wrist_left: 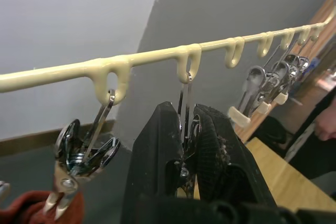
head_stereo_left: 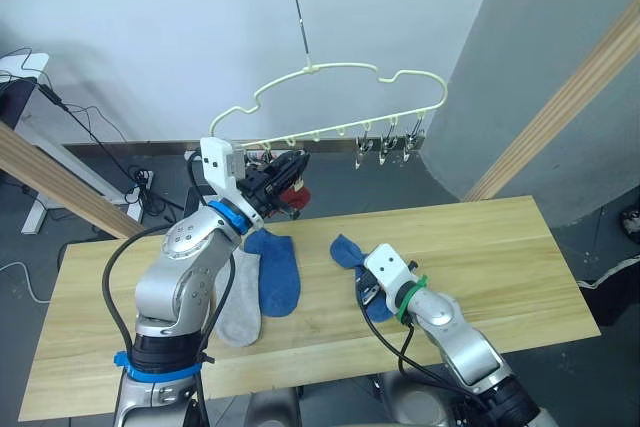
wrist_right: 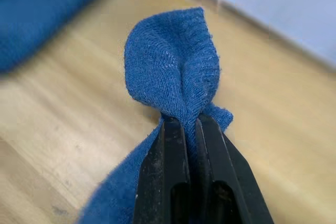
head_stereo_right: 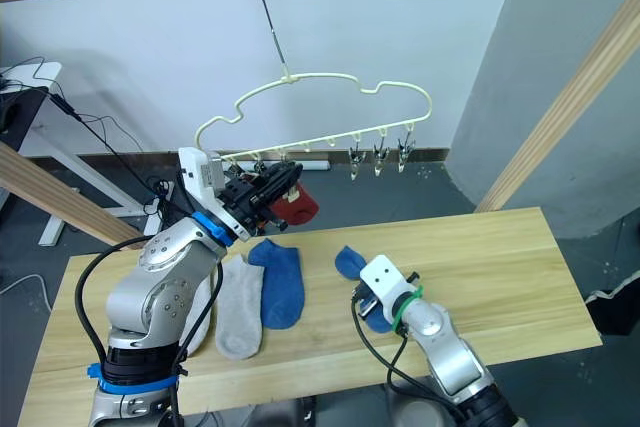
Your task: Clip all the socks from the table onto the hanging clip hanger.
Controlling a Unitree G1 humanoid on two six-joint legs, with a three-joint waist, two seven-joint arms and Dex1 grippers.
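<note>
Socks: the pinched blue one must travel up and to the left, to the clip held open for it

Socks in blue come first, nearest the robot; the right hand (wrist_right: pixel 191 129) is clenched on a gathered fold of the blue sock (wrist_right: pixel 170 61), whose free edge stands up beyond the fingertips while the rest trails down onto the surface (head_stereo_left: pixel 480 247); its long axis runs roughly away from the robot, toe end nearer. Just to the left, a second blue sock (head_stereo_left: pixel 277 272) and a grey sock (head_stereo_left: pixel 240 302) lie flat side by side, both lengthwise front to back.

Farther back and higher, the left hand (wrist_left: pixel 186 129) is squeezed shut on a metal clip (wrist_left: pixel 185 98) hanging from the clip hanger (head_stereo_left: pixel 330 72); a red sock (head_stereo_right: pixel 296 206) already hangs from the neighbouring clip. The hanger's clip row runs left to right, across the sock's axis.

So the target lies above, beyond and to the left of the right hand; my judgement is that the sock's raised edge should go up into that clip, the right arm carrying it.
</note>
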